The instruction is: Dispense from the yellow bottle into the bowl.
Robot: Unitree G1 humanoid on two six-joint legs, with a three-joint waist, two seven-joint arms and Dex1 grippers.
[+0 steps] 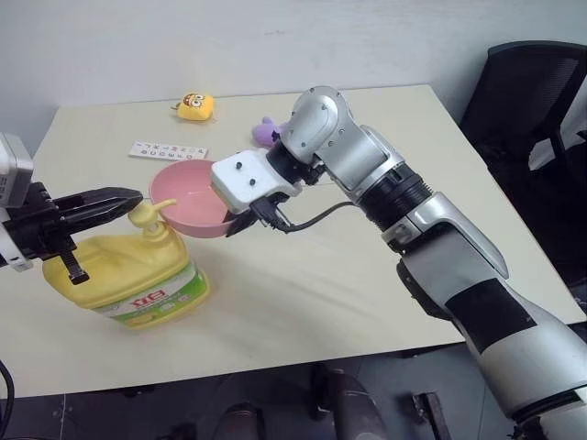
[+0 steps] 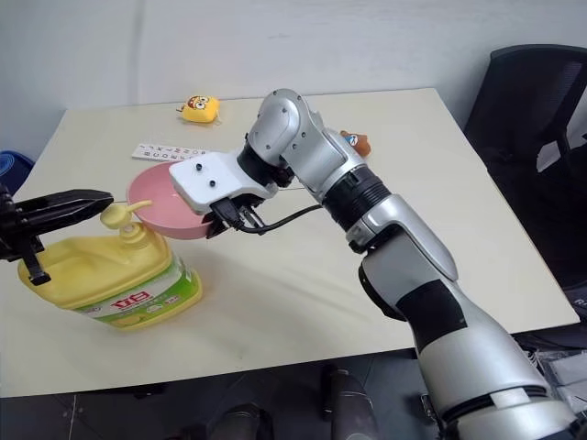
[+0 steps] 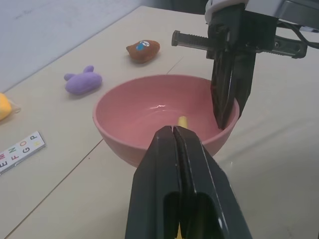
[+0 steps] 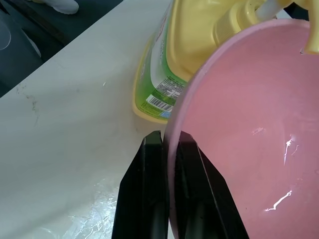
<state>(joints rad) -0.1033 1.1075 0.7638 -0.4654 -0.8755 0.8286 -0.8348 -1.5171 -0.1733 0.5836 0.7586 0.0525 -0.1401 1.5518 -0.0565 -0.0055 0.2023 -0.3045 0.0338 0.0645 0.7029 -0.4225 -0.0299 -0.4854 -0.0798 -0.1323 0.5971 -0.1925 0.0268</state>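
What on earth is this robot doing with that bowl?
It is getting soap out of a pump bottle. The right gripper pinches the rim of the pink bowl and holds it under the spout of the yellow bottle. The left gripper, shut, sits over the pump top.

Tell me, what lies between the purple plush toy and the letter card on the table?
Bare tabletop only, seen in the left wrist view: nothing lies between the purple plush toy and the letter card.
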